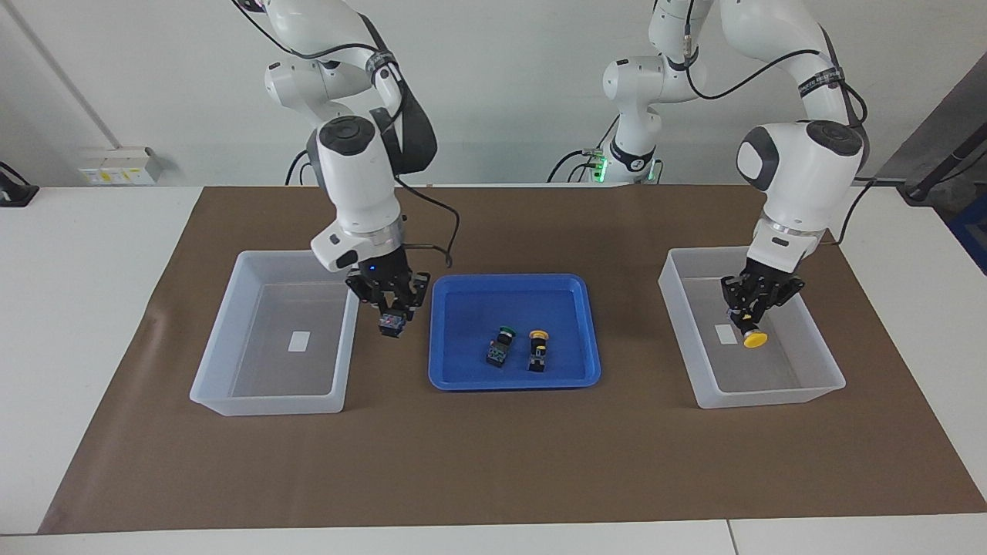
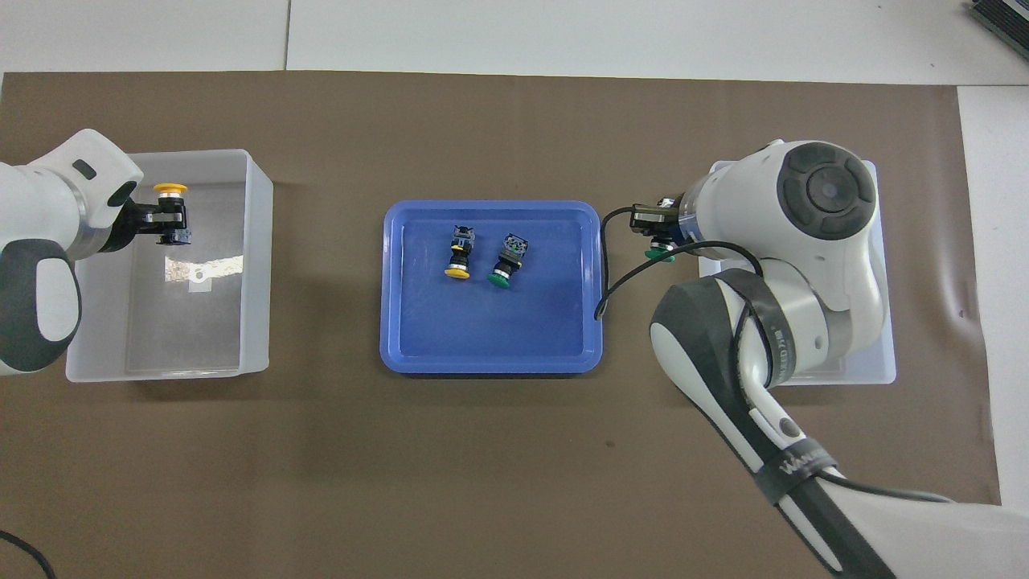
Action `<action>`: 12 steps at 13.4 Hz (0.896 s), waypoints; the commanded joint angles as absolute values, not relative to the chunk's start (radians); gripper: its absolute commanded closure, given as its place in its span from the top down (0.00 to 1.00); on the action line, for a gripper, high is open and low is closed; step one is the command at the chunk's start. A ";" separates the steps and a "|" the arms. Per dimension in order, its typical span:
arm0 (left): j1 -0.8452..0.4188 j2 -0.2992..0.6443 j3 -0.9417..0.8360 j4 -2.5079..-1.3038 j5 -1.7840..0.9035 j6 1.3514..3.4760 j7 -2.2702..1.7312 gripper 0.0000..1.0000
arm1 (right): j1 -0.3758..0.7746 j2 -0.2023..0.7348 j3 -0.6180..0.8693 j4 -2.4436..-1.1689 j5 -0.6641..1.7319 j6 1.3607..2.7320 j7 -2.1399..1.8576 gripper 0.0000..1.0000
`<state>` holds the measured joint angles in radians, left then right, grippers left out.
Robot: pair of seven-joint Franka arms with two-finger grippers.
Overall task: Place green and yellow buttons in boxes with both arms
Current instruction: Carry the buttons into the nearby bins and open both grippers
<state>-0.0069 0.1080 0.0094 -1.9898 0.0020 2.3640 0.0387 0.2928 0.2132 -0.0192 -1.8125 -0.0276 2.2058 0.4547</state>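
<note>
My left gripper is shut on a yellow button and holds it over the box at the left arm's end; in the overhead view the gripper and yellow cap are above that box. My right gripper is shut on a green button, over the mat between the blue tray and the other box. The overhead view shows its green cap beside that box. One green button and one yellow button lie in the tray.
A brown mat covers the middle of the white table, with the tray in its centre and a box toward each end. Both boxes hold only a small white label. The right arm's body covers much of its box in the overhead view.
</note>
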 commanded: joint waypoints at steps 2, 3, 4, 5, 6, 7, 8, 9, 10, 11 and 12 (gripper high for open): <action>0.009 0.191 -0.002 -2.026 -0.009 2.502 0.086 0.00 | 0.155 0.213 -0.006 -1.835 -0.041 2.229 0.266 0.00; 0.002 0.218 -0.003 -2.025 -0.009 2.532 0.086 0.00 | 0.112 0.213 -0.005 -1.842 -0.041 2.235 0.206 0.00; -0.003 0.236 -0.003 -2.023 -0.009 2.552 0.084 0.00 | 0.082 0.215 -0.005 -1.847 -0.041 2.235 0.143 0.00; -0.008 0.256 -0.003 -2.020 -0.009 2.562 0.084 0.00 | 0.054 0.216 -0.005 -1.861 -0.038 2.238 0.111 0.00; -0.008 0.274 -0.005 -2.016 -0.009 2.566 0.083 0.13 | 0.023 0.219 -0.005 -1.893 -0.034 2.259 0.091 0.00; -0.014 0.284 -0.005 -2.014 -0.009 2.575 0.083 0.47 | 0.011 0.222 -0.005 -1.929 -0.032 2.304 0.081 0.00; -0.014 0.284 -0.003 -2.011 -0.009 2.577 0.086 0.97 | -0.007 0.232 -0.005 -1.963 -0.032 2.351 0.071 0.00; -0.014 0.284 -0.003 -1.999 -0.008 2.576 0.087 1.00 | -0.024 0.245 -0.005 -1.986 -0.031 2.397 0.057 0.00; -0.012 0.276 -0.003 -1.981 -0.008 2.563 0.084 1.00 | -0.026 0.256 -0.005 -2.002 -0.029 2.434 0.055 0.00; -0.009 0.256 -0.003 -1.971 -0.008 2.547 0.081 1.00 | -0.026 0.264 -0.005 -2.014 -0.029 2.453 0.058 0.18; -0.012 0.217 -0.003 -1.968 -0.008 2.511 0.080 1.00 | -0.023 0.265 -0.005 -2.014 -0.029 2.456 0.061 0.44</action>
